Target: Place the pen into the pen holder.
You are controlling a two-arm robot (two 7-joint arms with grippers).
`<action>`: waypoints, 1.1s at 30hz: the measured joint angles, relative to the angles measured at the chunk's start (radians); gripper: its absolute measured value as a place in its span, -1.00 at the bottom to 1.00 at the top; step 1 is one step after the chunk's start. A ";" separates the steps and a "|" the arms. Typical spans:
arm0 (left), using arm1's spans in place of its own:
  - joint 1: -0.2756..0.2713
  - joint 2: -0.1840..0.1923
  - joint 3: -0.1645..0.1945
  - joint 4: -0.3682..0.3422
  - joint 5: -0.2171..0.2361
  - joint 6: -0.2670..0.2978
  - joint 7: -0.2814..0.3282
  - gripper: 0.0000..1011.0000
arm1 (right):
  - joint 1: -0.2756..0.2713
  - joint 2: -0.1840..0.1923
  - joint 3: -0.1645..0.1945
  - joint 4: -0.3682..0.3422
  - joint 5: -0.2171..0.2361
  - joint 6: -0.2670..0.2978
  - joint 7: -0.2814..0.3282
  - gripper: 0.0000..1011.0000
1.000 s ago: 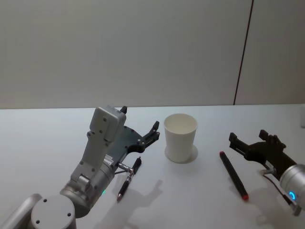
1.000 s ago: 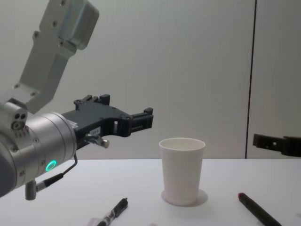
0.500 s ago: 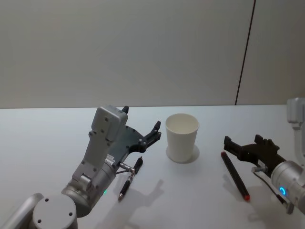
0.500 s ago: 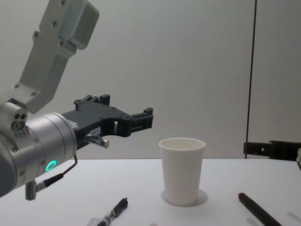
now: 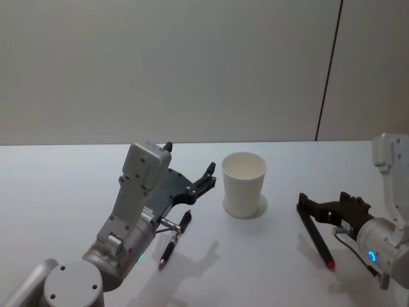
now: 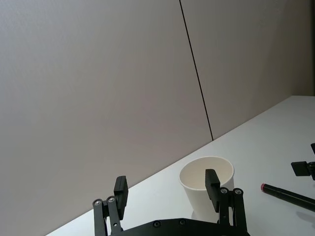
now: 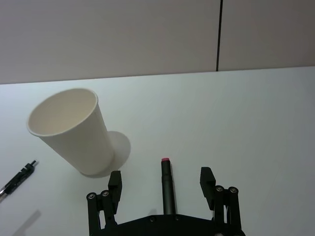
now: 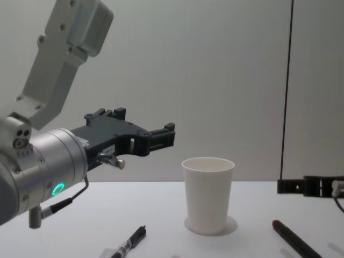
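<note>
Task not yet begun in effect: the pen holder (image 5: pixel 243 185) stands upright and empty on the counter (image 5: pixel 64 192), and the red-tipped pen (image 5: pixel 316 238) lies flat to its right, near it but apart. The right pincer (image 7: pixel 161 176) hovers over that pen with jaws spread wide and lined up to either side of the barrel, gripping nothing. Grasp, lift, carry and drop all remain. The left pincer (image 6: pixel 166 183), also wide and empty, is held above the counter on the holder's left, over a second black pen (image 5: pixel 174 238). Bare counter lies between pen and holder, and no counter edge is close. The left pincer beside the rim narrows the approach from that side.
</note>
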 joint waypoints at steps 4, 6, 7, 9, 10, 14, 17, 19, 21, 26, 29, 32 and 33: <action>0.000 0.000 0.000 0.000 0.000 0.000 0.000 0.98 | 0.011 -0.007 0.005 0.019 0.007 0.021 -0.016 0.98; 0.000 0.000 0.000 0.000 0.000 0.000 0.000 0.98 | 0.019 -0.011 0.009 0.032 0.011 0.029 -0.024 0.98; 0.000 0.000 0.000 0.000 0.000 0.000 0.000 0.98 | 0.022 -0.012 0.010 0.036 0.012 0.032 -0.027 0.98; 0.000 0.000 0.000 0.000 0.000 0.000 0.000 0.98 | 0.028 -0.014 0.012 0.044 0.014 0.036 -0.031 0.98; 0.000 0.000 0.000 0.000 0.000 0.000 0.000 0.98 | 0.033 -0.016 0.014 0.052 0.015 0.041 -0.034 0.98; 0.000 0.000 0.000 0.000 0.000 0.000 0.000 0.98 | 0.048 -0.020 0.019 0.071 0.016 0.053 -0.037 0.98; 0.000 0.000 0.000 0.000 0.000 0.000 0.000 0.98 | 0.063 -0.023 0.022 0.089 0.009 0.064 -0.035 0.98; 0.000 0.000 0.000 0.000 0.000 0.000 0.000 0.98 | 0.070 -0.023 0.022 0.096 0.003 0.069 -0.030 0.98; 0.000 0.000 0.000 0.000 0.000 0.000 0.000 0.98 | 0.076 -0.024 0.022 0.102 -0.004 0.074 -0.024 0.98; 0.000 0.000 0.000 0.000 0.000 0.000 0.000 0.98 | 0.099 -0.023 0.019 0.126 -0.045 0.094 0.015 0.98; 0.000 0.000 0.000 0.000 0.000 0.000 0.000 0.98 | 0.114 -0.023 0.013 0.140 -0.072 0.104 0.041 0.98; 0.000 0.000 0.000 0.000 0.000 0.000 0.000 0.98 | 0.128 -0.022 0.008 0.154 -0.103 0.116 0.072 0.98; 0.000 0.000 0.000 0.000 0.000 0.000 0.000 0.98 | 0.133 -0.022 0.006 0.159 -0.109 0.118 0.078 0.98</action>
